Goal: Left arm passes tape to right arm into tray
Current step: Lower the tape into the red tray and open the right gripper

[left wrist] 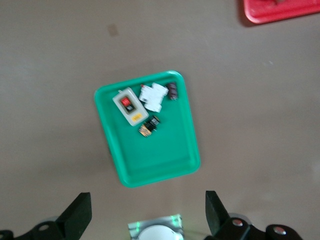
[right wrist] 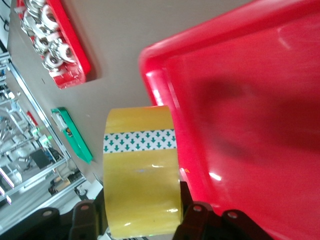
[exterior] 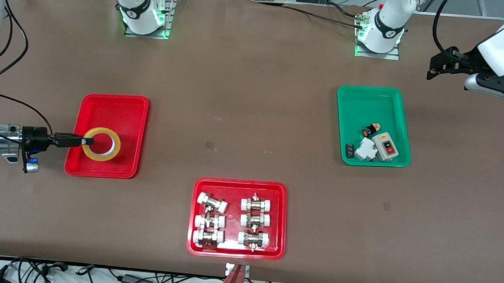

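Observation:
The tape (exterior: pixel 102 156), a yellowish ring with a white core, is held in the air above the plain red tray (exterior: pixel 114 107) toward the right arm's end of the table. My right gripper (exterior: pixel 86 140) reaches in slanting downward, high over the tray's edge, and is shut on the ring's wall. In the right wrist view the tape (right wrist: pixel 140 175) sits clamped between the two black fingers (right wrist: pixel 192 215), beside the tray (right wrist: pixel 250 100). My left gripper (exterior: pixel 433 67) is open and empty, up in the air over the table's edge at the left arm's end. In the left wrist view it (left wrist: pixel 147 212) shows wide open.
A green tray (exterior: pixel 374 105) with a switch box and small parts lies near the left arm's base; it also shows in the left wrist view (left wrist: pixel 150 160). A red tray with metal fittings (exterior: pixel 240 185) lies nearest the front camera, mid-table.

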Controlling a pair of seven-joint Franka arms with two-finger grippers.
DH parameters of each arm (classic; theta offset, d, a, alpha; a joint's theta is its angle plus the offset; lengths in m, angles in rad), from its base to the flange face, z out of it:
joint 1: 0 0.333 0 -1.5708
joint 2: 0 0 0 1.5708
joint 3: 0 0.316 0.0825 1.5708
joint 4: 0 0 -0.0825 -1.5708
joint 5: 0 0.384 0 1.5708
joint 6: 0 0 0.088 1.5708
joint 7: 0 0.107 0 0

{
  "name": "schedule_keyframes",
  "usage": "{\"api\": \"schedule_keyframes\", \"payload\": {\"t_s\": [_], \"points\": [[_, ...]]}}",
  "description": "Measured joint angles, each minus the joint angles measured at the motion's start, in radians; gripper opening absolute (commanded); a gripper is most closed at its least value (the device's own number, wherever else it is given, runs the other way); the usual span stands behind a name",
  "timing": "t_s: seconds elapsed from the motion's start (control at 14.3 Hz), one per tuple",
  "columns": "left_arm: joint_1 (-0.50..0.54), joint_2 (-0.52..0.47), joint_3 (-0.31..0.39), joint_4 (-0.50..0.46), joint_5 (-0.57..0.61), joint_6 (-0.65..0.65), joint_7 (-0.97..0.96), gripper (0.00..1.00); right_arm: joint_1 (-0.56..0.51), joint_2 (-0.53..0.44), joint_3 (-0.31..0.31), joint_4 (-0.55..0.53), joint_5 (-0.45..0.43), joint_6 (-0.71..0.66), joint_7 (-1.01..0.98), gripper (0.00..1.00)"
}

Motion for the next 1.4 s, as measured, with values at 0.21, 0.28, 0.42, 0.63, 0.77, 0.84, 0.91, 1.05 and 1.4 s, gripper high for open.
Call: {"api": "schedule_keyframes", "payload": {"t_s": [0.21,0.28,0.42,0.63,0.77,0.84,0.91,1.05,1.4], "points": [[-0.001,0.001,0.004,-0.011,0.044,0.082,-0.001,1.0,-0.01,0.043,0.003,-0.002,-0.004,-0.001,-0.066,0.29],[-0.002,-0.002,0.007,-0.011,0.052,0.078,-0.006,1.0,-0.008,0.052,0.006,-0.003,-0.009,-0.001,-0.071,0.3],[-0.003,-0.011,0.024,-0.011,0.055,0.053,-0.06,1.0,-0.005,0.06,0.009,-0.01,-0.02,-0.001,-0.077,0.47],[-0.003,-0.017,0.037,-0.011,0.055,0.047,-0.147,1.0,-0.005,0.065,0.011,-0.022,-0.032,0.003,-0.093,1.0],[-0.002,-0.018,0.037,-0.011,0.055,0.074,-0.155,1.0,-0.005,0.069,0.011,-0.041,-0.036,0.025,-0.121,1.0],[-0.001,-0.018,0.037,-0.012,0.053,0.088,-0.155,1.0,-0.004,0.069,0.011,-0.057,-0.036,0.04,-0.135,1.0],[-0.001,-0.017,0.037,-0.014,0.05,0.097,-0.156,1.0,-0.004,0.069,0.013,-0.072,-0.036,0.051,-0.141,1.0],[0.005,-0.007,0.042,-0.018,0.038,0.108,-0.157,1.0,0.0,0.069,0.016,-0.095,-0.052,0.074,-0.149,1.0],[0.01,0.008,0.042,-0.018,0.027,0.117,-0.157,1.0,0.064,0.016,0.023,-0.098,-0.239,0.175,-0.159,1.0]]}}
